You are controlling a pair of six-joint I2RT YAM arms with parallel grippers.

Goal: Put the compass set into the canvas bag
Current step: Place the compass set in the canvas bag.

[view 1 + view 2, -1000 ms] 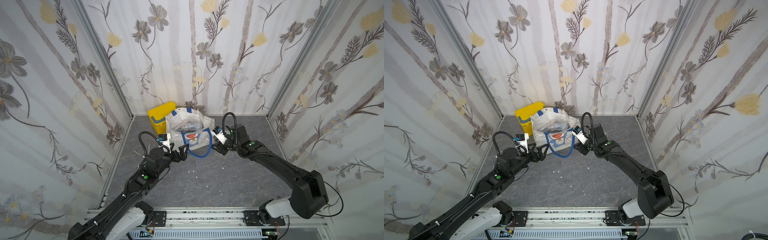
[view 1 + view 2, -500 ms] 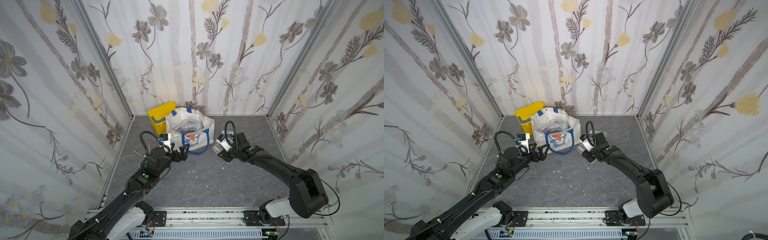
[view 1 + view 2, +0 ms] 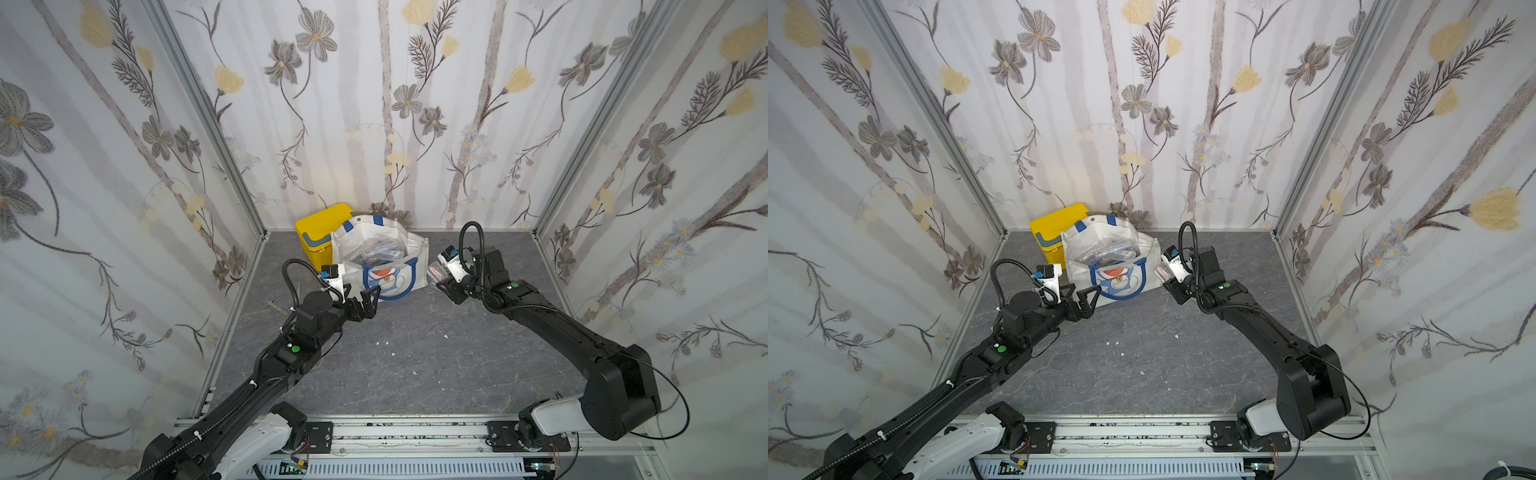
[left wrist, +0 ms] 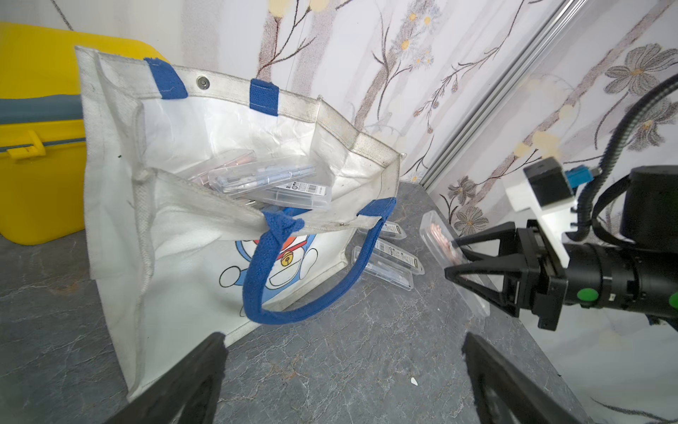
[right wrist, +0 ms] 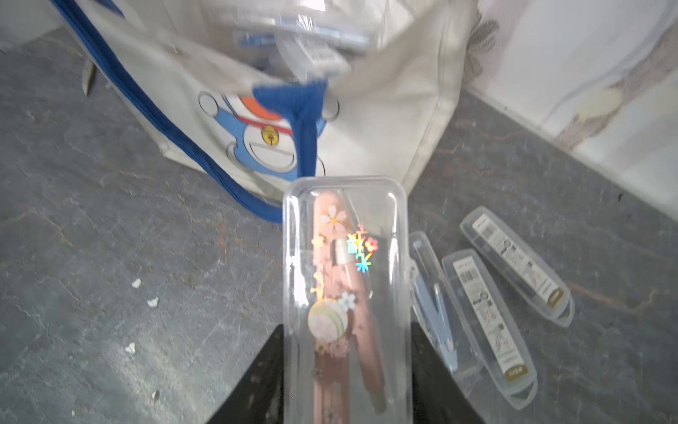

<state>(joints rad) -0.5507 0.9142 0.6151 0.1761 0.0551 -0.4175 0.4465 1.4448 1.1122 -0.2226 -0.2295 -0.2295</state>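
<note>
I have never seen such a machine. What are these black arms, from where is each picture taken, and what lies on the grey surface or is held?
These are two robot arms, fixed to a rail at the near edge of a grey table. Two pictures look down on the whole scene from above. The two others come from a small camera on each arm's wrist.

At the back stands a white canvas bag with blue handles. It has clear cases inside, and a yellow box stands beside it.

The right tool is shut on a compass case, a clear one with a pink compass inside, held beside the bag. Some loose cases lie on the table next to the bag. The left tool is open and empty, in front of the bag.
</note>
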